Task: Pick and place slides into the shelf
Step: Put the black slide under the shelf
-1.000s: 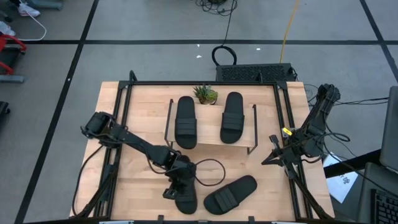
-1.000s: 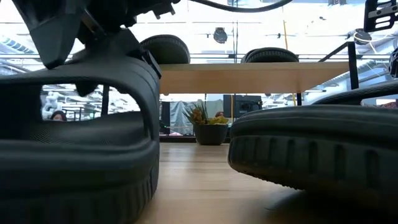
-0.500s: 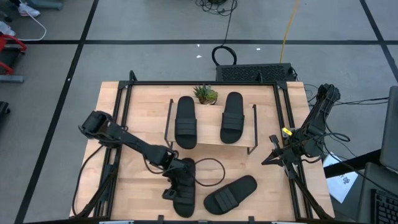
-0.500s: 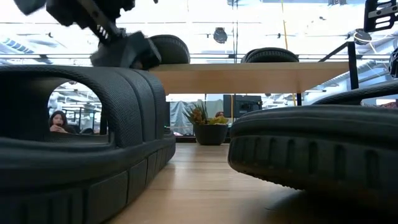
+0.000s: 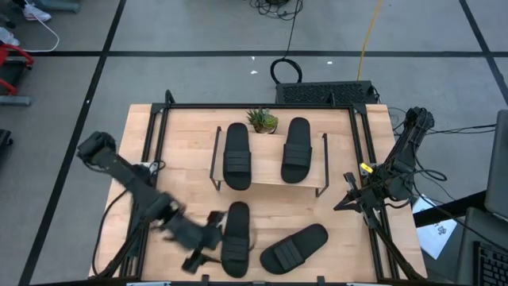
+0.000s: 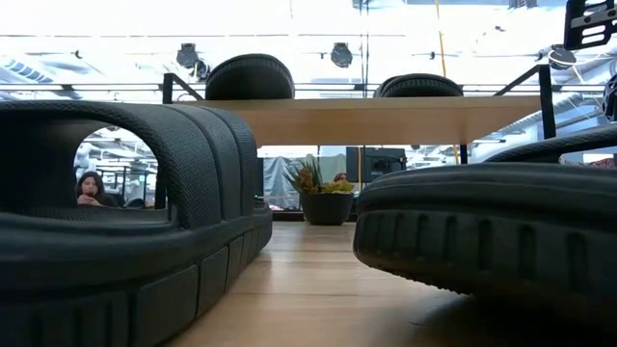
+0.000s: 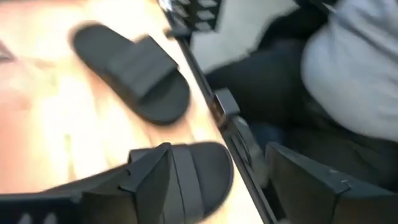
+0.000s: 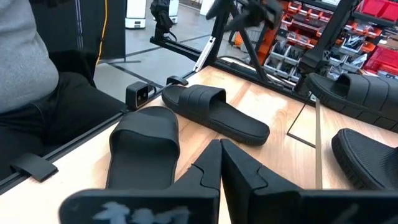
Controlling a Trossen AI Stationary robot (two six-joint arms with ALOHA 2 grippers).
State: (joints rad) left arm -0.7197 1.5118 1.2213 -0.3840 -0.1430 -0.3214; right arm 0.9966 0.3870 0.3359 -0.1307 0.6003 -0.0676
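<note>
Four black slides are in view. Two lie on the shelf's plank [image 5: 267,163]: one slide [image 5: 236,155] to the left, one slide [image 5: 296,149] to the right. Two rest sole-down on the table by its near edge: the left slide [image 5: 236,238] [image 7: 193,177] and the angled right slide [image 5: 294,248] [image 7: 134,68]. My left gripper [image 5: 202,248] [image 7: 219,149] is open, just left of the left slide and off it. My right gripper [image 5: 343,202] [image 8: 221,146] is shut and waits at the table's right edge.
A small potted plant [image 5: 263,120] stands behind the shelf. Black metal frame rails [image 5: 159,159] run along the table's sides. A person in a grey top [image 7: 354,68] sits at the near edge. Bare wood lies between the shelf and the two near slides.
My left gripper has let go of the left slide's strap, risen off it and swung away toward the table's left near corner. The slide, held tilted a second ago, now lies flat on the table by the near edge.
</note>
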